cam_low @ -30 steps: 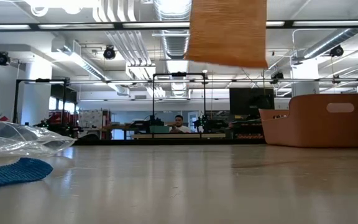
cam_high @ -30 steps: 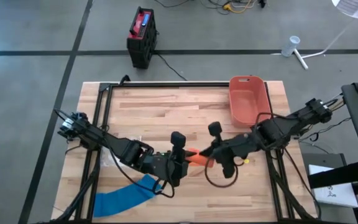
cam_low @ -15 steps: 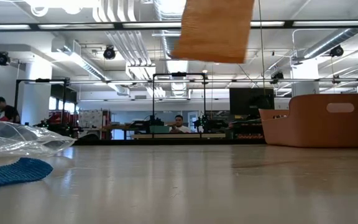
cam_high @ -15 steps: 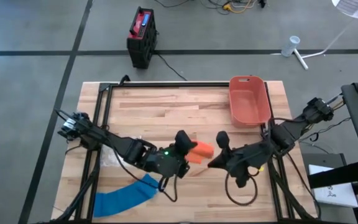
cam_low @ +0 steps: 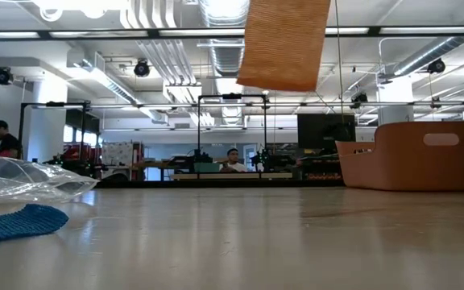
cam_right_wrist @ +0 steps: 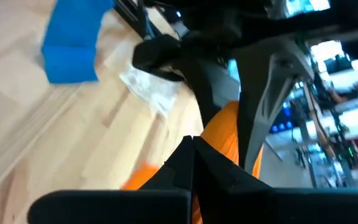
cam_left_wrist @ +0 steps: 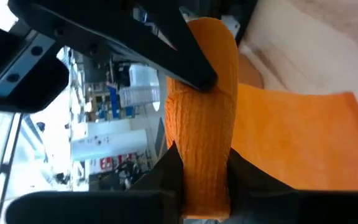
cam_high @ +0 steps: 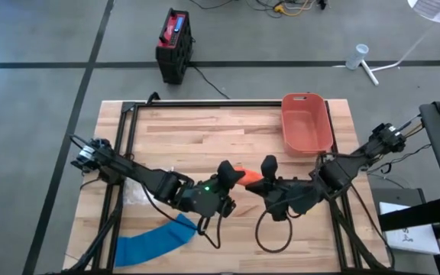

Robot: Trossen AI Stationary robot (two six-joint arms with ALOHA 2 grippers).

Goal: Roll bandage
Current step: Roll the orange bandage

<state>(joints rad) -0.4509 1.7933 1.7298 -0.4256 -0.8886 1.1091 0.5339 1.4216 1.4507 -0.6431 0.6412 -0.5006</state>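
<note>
An orange bandage (cam_high: pixel 247 176), partly rolled, is held above the middle of the table in my left gripper. In the low view it hangs well clear of the table top (cam_low: pixel 285 42). My left gripper (cam_high: pixel 228 180) is shut on its rolled part (cam_left_wrist: pixel 204 124), and a flat tail (cam_left_wrist: pixel 297 130) spreads out from the roll. My right gripper (cam_high: pixel 261 183) meets the bandage from the table's right side, its fingers closed together (cam_right_wrist: pixel 194 155) with orange cloth (cam_right_wrist: pixel 230 134) showing past them. My left gripper pinches the rolled part of the bandage (cam_left_wrist: pixel 201 165) between its two fingers, which lie across the roll. It comes from the table's left side. The roll is lifted clear of the table. My right gripper is shut at the roll's other end (cam_left_wrist: pixel 211 70). Its own fingers hide the place where they would meet the cloth, so whether they hold one layer, several or none cannot be told. It comes from the table's right side.
A blue bandage (cam_high: pixel 156 240) lies flat at the near left of the table and also shows in the low view (cam_low: pixel 18 222). A clear plastic bag (cam_high: pixel 134 196) lies beside it. An orange bin (cam_high: pixel 306 122) stands at the far right. People show in the room behind.
My right gripper drew away toward the table's right edge and then came back to the bandage. My left gripper has shifted a little toward the far edge with the orange roll, which has turned and stays clear of the table.
</note>
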